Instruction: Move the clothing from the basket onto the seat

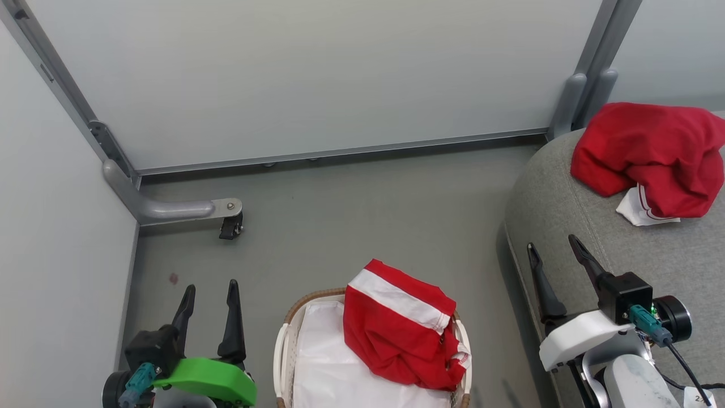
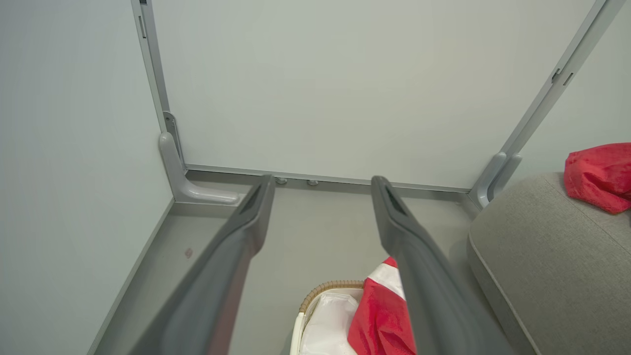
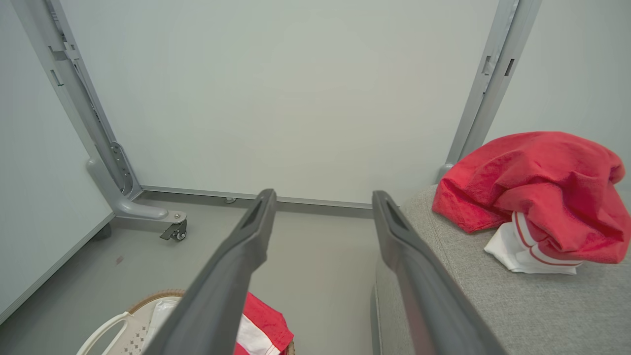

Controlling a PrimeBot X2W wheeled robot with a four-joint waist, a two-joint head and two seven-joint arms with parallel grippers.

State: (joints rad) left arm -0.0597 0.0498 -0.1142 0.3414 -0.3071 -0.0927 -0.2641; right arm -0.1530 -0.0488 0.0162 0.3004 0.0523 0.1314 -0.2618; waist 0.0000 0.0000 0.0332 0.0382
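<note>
A red garment with a white band [image 1: 399, 331] lies bunched on the right side of the white basket [image 1: 283, 345], spilling over its brown woven rim; the basket's white liner shows on the left. On the grey seat [image 1: 566, 192] at the right lies a crumpled red garment [image 1: 651, 153] with white trim. My left gripper [image 1: 209, 292] stands open over the floor left of the basket, with nothing between its fingers. My right gripper [image 1: 555, 249] stands open above the seat's left edge, empty. The wrist views show the basket clothing [image 2: 379, 315] [image 3: 261, 325] and the seat garment [image 2: 599, 172] [image 3: 537, 192].
White partition panels with grey frames close off the back and left. A grey partition foot with a black caster [image 1: 229, 224] juts onto the floor at the left. Another grey post [image 1: 572, 105] stands by the seat's back corner. Open grey floor [image 1: 368, 215] lies between panels and basket.
</note>
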